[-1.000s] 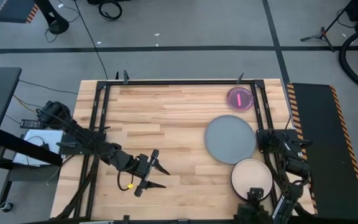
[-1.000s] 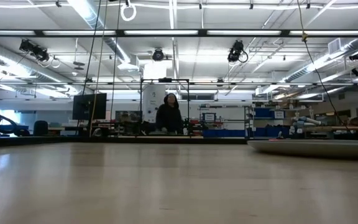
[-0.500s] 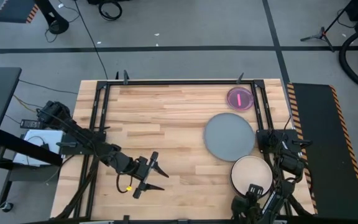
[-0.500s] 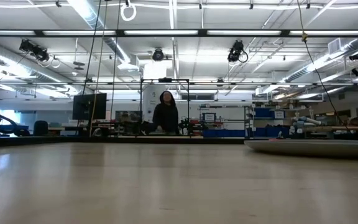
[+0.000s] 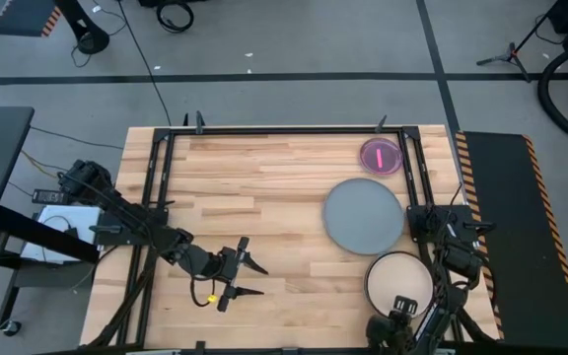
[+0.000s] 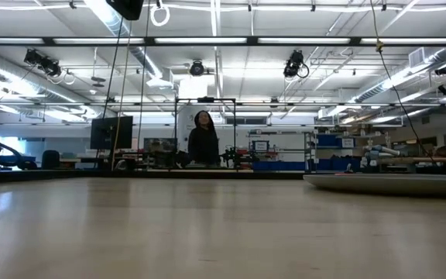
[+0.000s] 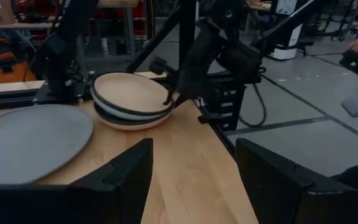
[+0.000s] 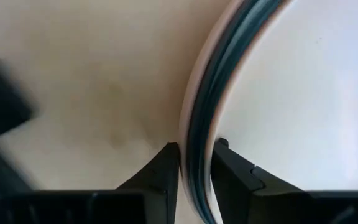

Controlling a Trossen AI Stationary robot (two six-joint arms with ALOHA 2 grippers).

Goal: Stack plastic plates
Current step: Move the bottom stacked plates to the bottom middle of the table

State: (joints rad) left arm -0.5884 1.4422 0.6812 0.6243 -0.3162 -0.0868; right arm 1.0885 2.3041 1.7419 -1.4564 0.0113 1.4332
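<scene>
A stack of plastic plates (image 5: 399,279), cream on top with a dark teal one under it (image 7: 132,102), sits near the table's near right corner. My right gripper (image 8: 194,171) is at the stack's near rim, shut on it. A large grey plate (image 5: 364,217) lies flat just beyond the stack. A small red-pink plate (image 5: 380,156) lies at the far right. My left gripper (image 5: 249,276) hovers open over bare wood at the near middle, pointing toward the stack, with nothing between its fingers. My right gripper pinches the stack's near rim (image 8: 197,134) between its two fingers. One finger (image 8: 232,174) is over the cream plate's inner face and the other (image 8: 163,171) is outside the rim. The fingers come from above at the table's near side. The stack's underside rests on the wood.
Black frame rails run along the table's left, right and far edges (image 5: 284,129). A clamp and cabling (image 5: 452,232) sit at the right edge beside the stack. Bare wood spreads across the middle and left (image 5: 254,187). A person (image 6: 202,143) stands far behind the table.
My right arm's wrist has swung a little toward the table's left along the near edge, staying at the stack's near rim. The plates have kept their places.
</scene>
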